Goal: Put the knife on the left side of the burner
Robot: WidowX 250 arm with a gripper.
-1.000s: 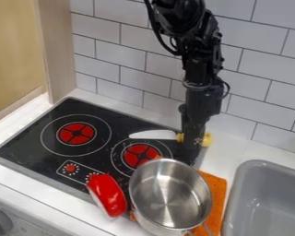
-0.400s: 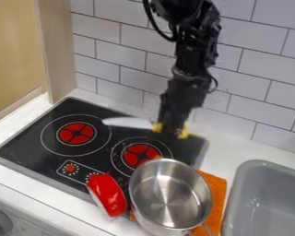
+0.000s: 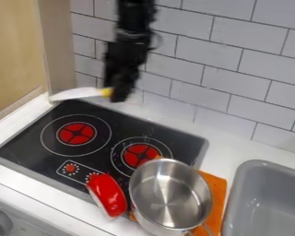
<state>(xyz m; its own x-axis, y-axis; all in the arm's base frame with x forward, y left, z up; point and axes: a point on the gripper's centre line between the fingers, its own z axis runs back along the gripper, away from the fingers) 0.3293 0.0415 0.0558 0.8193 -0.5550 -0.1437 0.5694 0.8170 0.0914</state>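
Knife [image 3: 79,93]: yellow handle between the gripper's [image 3: 117,93] jaws, closed on it. Blade sticks out left of jaws in view. Stovetop [image 3: 116,119] below jaws, pot [image 3: 169,196] lower right.

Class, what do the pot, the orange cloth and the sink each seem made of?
The pot: probably stainless steel, satin to shiny, from its silvery interior and soft reflected streaks. The orange cloth: fabric, matt, judging by its slightly rough, unshiny surface. The sink: perhaps plastic, smooth and evenly grey, though coated metal is possible.
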